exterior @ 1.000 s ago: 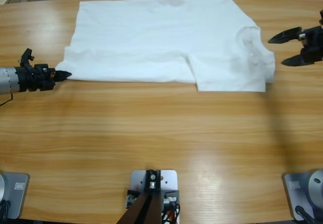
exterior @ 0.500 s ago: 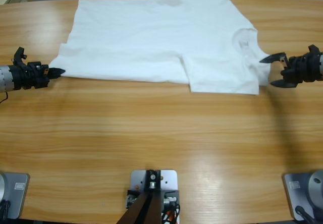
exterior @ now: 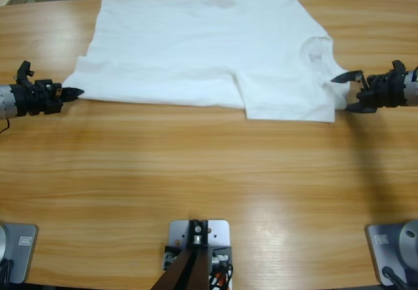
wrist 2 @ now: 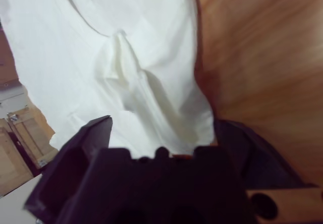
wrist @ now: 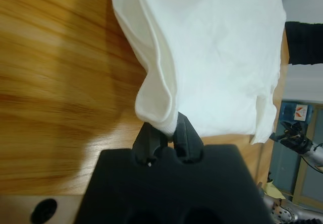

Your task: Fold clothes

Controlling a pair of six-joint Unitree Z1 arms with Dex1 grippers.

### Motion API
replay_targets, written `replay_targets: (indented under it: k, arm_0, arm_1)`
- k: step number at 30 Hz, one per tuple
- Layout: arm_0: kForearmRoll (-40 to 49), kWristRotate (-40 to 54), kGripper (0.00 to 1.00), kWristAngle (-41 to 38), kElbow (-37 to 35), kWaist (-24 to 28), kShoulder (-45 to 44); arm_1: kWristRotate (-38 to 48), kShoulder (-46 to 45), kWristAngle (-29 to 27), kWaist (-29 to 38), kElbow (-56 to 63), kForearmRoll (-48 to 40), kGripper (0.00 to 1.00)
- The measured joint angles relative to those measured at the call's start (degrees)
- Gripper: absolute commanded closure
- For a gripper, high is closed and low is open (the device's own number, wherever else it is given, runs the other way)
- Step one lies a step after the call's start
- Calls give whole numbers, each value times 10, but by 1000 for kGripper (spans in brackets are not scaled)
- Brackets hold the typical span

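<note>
Gripper first: my left gripper (exterior: 73,93) sat at the nine o'clock end of the wooden table (exterior: 196,172), jaws clenched on the hem corner of the white T-shirt (exterior: 202,48); the left wrist view showed the doubled edge of cloth (wrist: 157,108) pinched between them. My right gripper (exterior: 346,91) waited at three o'clock, jaws spread wide, with the shoulder edge of the shirt (wrist 2: 171,123) lying in the gap between them but not yet pinched.

The shirt lay flat on the far half of the table, already folded once lengthwise, its long axis running from nine to three, hem toward my left arm and neck (exterior: 317,51) toward my right. So the cloth stretched straight between my two grippers, each at one short end. I judged the coming move hinged on the right jaws closing on that shoulder edge, since only then could both ends lift together.
</note>
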Motion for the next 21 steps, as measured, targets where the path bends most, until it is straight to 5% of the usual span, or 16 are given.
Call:
replay_targets:
  k: [6,11,14,21]
  arm_0:
    - [0,1,1000,0,4,2,0]
    - [0,1,1000,-1,8,2,0]
    - [0,1,1000,-2,8,2,0]
    - [0,1,1000,-8,10,3,0]
  arm_1:
    - [0,13,1,12,1,-22,555]
    - [2,24,1,40,3,-26,596]
    - [4,27,1,51,7,-30,987]
    - [4,28,1,54,25,-47,1000]
